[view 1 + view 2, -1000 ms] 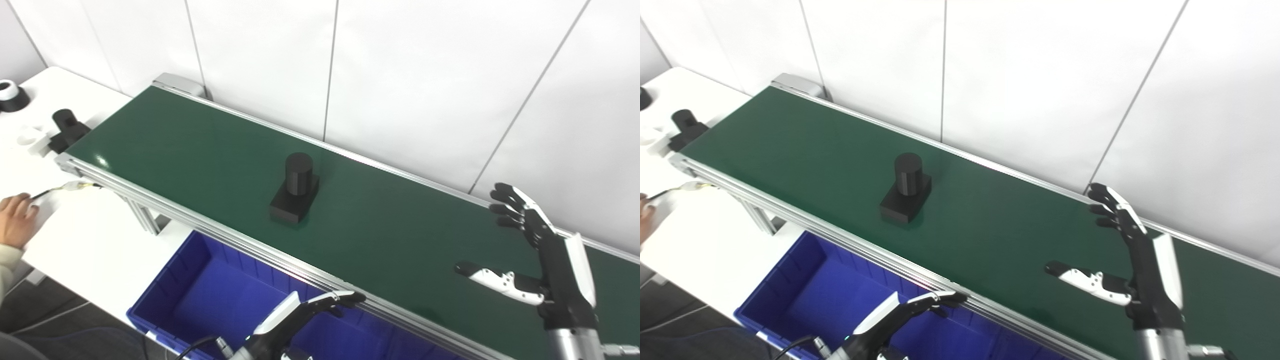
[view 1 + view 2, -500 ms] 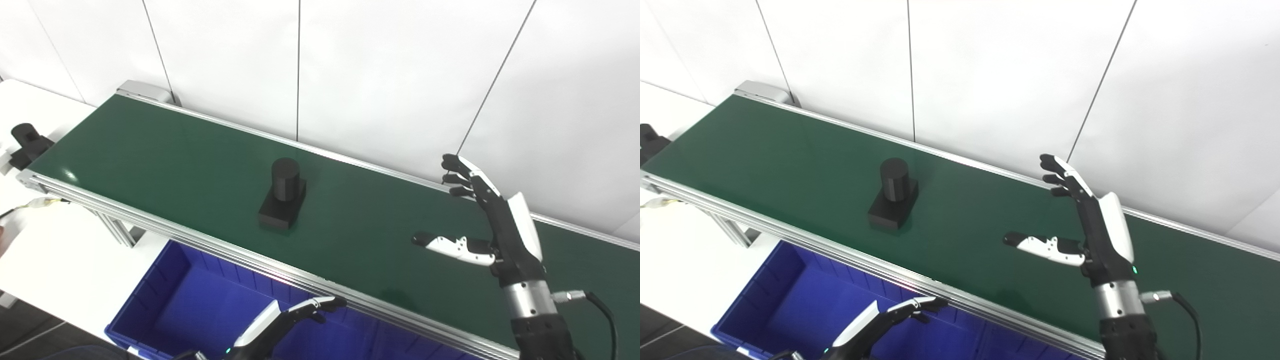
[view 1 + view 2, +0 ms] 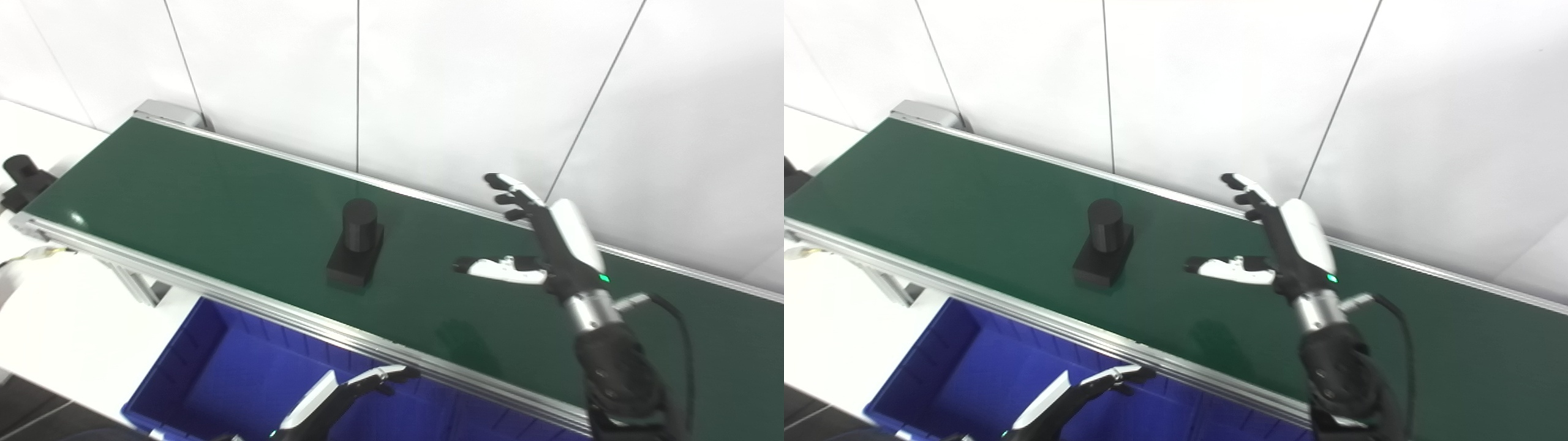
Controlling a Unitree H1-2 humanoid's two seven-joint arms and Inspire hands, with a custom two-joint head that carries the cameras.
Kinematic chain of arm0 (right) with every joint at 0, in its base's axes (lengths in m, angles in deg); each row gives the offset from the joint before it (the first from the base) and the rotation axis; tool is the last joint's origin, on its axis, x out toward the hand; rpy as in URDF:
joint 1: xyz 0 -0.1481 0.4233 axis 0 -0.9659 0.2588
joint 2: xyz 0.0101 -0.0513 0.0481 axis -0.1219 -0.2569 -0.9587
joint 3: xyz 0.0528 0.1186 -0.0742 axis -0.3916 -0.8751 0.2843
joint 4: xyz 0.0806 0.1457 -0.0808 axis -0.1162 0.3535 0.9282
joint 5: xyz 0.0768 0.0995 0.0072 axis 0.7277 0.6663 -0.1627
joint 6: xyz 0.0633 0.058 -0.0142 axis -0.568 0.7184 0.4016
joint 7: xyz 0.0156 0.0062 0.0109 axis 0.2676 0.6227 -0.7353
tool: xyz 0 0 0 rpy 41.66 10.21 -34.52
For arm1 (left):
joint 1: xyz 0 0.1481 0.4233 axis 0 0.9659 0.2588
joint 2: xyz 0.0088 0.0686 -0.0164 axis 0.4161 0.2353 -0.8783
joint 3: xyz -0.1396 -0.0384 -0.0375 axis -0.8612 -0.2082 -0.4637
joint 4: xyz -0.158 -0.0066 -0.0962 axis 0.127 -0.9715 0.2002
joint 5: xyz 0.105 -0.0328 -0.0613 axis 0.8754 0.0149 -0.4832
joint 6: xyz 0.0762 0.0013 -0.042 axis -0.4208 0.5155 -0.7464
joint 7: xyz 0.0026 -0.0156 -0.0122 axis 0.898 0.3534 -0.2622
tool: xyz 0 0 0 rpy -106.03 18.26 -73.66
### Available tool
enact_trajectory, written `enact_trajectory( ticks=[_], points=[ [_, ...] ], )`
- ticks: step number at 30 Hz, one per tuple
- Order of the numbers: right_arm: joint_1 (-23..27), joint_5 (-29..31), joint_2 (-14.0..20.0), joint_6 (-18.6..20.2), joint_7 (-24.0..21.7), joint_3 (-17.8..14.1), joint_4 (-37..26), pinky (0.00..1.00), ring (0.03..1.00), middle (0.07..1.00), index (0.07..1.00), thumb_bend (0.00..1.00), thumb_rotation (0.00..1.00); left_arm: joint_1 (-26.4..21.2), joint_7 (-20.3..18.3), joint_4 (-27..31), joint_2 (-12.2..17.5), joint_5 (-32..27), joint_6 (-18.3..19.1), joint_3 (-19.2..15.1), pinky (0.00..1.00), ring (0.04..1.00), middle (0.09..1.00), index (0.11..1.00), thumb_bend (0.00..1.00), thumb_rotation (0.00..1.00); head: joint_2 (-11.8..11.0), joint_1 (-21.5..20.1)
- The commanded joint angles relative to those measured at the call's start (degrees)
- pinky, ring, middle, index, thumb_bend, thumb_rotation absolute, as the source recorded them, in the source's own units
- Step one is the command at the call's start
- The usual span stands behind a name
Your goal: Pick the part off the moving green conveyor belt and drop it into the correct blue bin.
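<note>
Looking at both views, one black part sits mid green conveyor belt, well left of the right hand, which hovers spread wide and holds nothing. Both views show a second black piece on the white worktop. Two blue bins sit below, with the left hand over the left one, loosely open and empty.

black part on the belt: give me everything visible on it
The black part is matte, plastic-looking: a flat rectangular base with an upright cylinder standing at its far end. It sits flat on the green conveyor belt, nearer the front rail, above the blue bins. Nothing but the belt touches it. The right hand, open with fingers spread, hovers to its right, apart from it.
</note>
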Motion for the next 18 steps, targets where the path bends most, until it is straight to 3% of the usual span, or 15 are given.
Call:
enact_trajectory(
  ticks=[1, 13, 18],
  points=[
    [3.6, -0.8, -1.9, 0.4, 1.0, 0.6, 1.3, 0.7, 0.802, 0.863, 0.865, 0.87, 0.48, 0.1, 0.6, 1.2, 0.6, -0.1, -1.4, 0.3, 0.75, 0.838, 0.874, 0.844, 1.0, 0.48, 0.0, -0.4],
    [11.0, -3.2, -6.8, -1.4, 4.4, 4.4, 17.0, 0.68, 0.797, 0.859, 0.863, 0.9, 0.48, -0.2, 0.5, 1.1, 1.1, 0.0, -1.4, 0.8, 0.65, 0.801, 0.873, 0.856, 1.0, 0.48, 0.1, -0.8],
    [12.9, -4.5, -7.6, -0.9, 4.6, 6.3, 20.9, 0.68, 0.798, 0.856, 0.864, 0.9, 0.51, 0.0, 0.3, 1.3, 0.9, 0.7, -1.4, 0.7, 0.69, 0.819, 0.874, 0.853, 1.0, 0.49, 0.3, -0.7]
  ],
)
